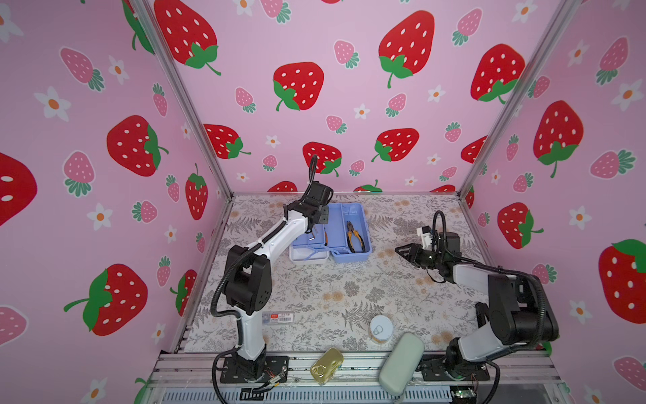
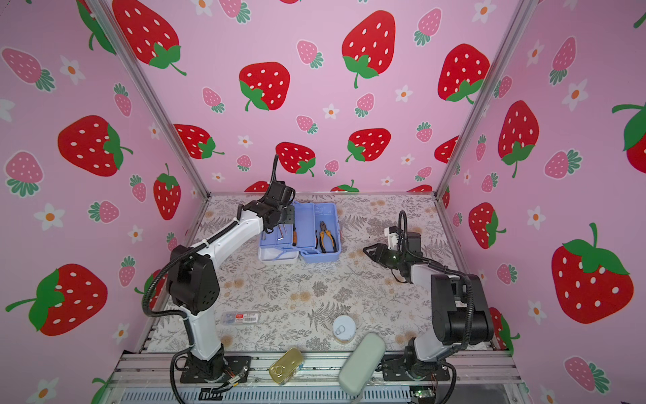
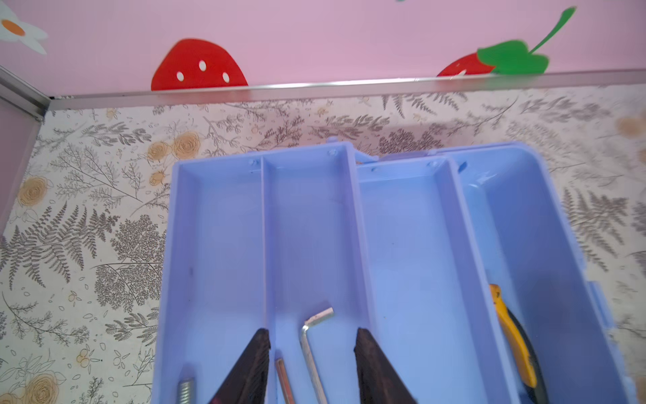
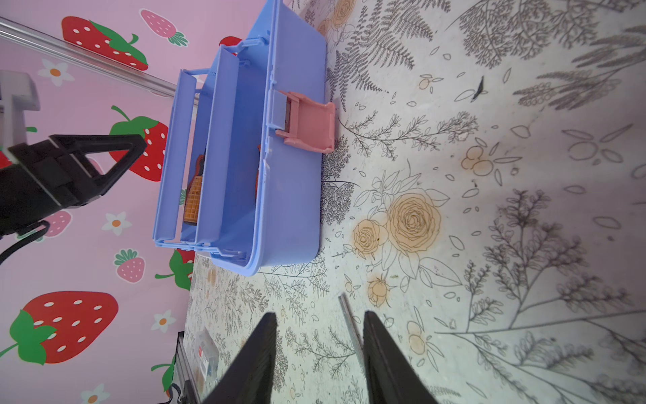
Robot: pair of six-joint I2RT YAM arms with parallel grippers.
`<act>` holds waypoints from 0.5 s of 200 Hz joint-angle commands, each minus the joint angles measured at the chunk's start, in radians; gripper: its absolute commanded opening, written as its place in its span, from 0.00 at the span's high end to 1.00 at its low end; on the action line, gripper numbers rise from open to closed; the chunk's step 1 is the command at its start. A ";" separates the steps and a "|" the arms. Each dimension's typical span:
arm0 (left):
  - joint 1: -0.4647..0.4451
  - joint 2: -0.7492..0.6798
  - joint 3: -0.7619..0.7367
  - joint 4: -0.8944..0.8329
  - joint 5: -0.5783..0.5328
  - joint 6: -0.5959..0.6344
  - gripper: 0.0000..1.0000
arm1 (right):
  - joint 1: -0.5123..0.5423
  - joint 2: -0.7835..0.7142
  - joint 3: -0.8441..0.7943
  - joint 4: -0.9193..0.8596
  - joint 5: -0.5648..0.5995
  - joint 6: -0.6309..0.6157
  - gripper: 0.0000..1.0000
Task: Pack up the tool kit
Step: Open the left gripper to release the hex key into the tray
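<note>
The tool kit (image 1: 350,259) (image 2: 321,258) stands open at the back of the table, its white lid (image 1: 309,258) folded out in front. Yellow-handled pliers (image 1: 354,238) (image 3: 514,342) lie in the blue base. My left gripper (image 3: 313,335) (image 1: 315,228) hangs open over a tiered tray. A silver hex key (image 3: 311,349) lies loose in that tray between the fingers, beside a thin rod (image 3: 283,381). The kit's pink latch (image 4: 309,127) hangs open. My right gripper (image 4: 320,318) (image 1: 398,250) is open above the table right of the kit, a thin metal rod (image 4: 349,325) lying under it.
Near the front edge are a clear case with a red label (image 1: 278,317), a round white-topped can (image 1: 381,328), a gold tin (image 1: 327,365) and a grey-green oblong case (image 1: 400,363). Pink strawberry walls close in the back and both sides.
</note>
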 commanded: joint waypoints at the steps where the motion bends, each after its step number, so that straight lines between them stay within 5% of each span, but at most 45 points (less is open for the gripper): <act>1: -0.019 -0.121 -0.049 0.039 0.026 -0.015 0.56 | -0.007 0.004 -0.008 0.029 -0.011 0.002 0.57; 31: -0.058 -0.216 -0.123 0.032 0.024 -0.032 0.57 | 0.005 -0.019 0.000 0.000 0.030 -0.021 0.57; 100: -0.080 -0.374 -0.321 0.076 0.071 -0.154 0.58 | 0.255 -0.154 0.149 -0.344 0.620 -0.301 0.57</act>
